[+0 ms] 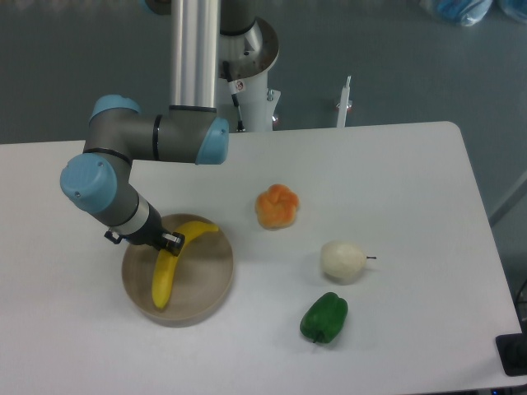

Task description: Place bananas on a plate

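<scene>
The yellow banana (167, 271) lies flat inside the round beige plate (212, 284) at the front left of the table. Its upper end curves toward the plate's far rim. My gripper (170, 241) hangs over the banana's upper bend, pointing down, and the wrist hides most of it. Only a dark fingertip (174, 240) shows beside the fruit. The banana rests on the plate's floor, and the fingers appear closed on it.
An orange fruit (277, 206) sits mid-table and a white pear (342, 261) lies to its right. A green bell pepper (324, 318) is near the front edge. The arm's base column (198, 49) rises at the back.
</scene>
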